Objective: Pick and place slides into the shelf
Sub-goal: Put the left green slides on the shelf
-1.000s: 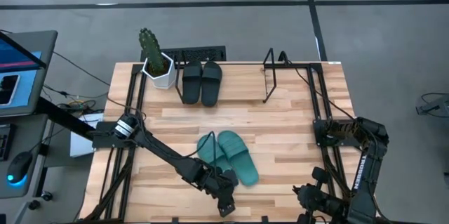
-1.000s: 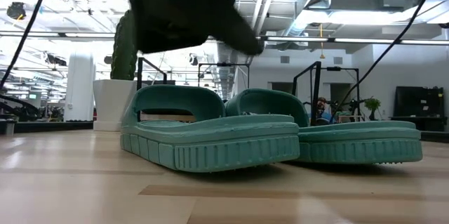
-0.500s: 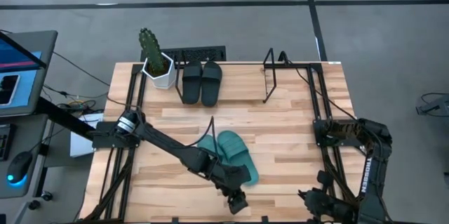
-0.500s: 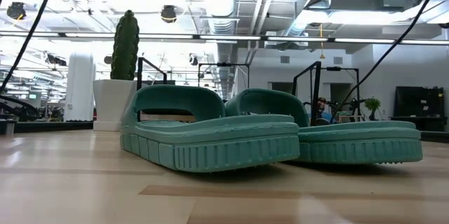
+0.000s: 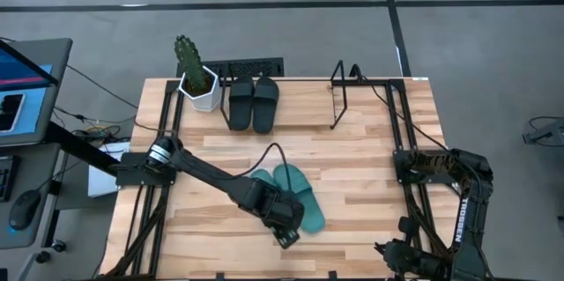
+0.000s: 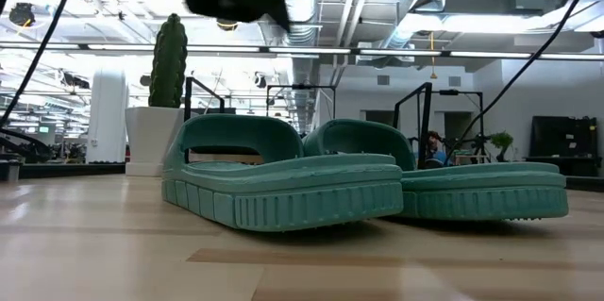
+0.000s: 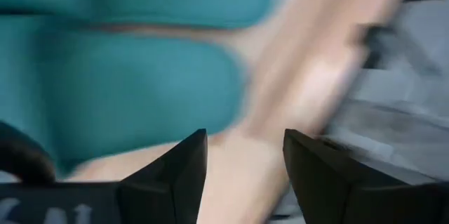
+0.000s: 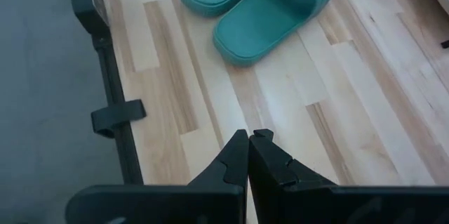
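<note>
Now, left to right. Left gripper (image 5: 286, 235) hovers over the near ends of the two teal green foam slides (image 5: 289, 195), fingers spread apart and holding nothing. Slides lie side by side mid-table, touching. Judgement: light, springy, matte, not fragile; the broad strap arch is the best hold, the sole edge second. Two matte black slides (image 5: 253, 102) already sit in the thin black rod shelf (image 5: 340, 94) at the far edge. Pale wood plank table (image 5: 370, 166); grey floor around. Right gripper (image 8: 249, 155) closed, empty, near corner.
</note>
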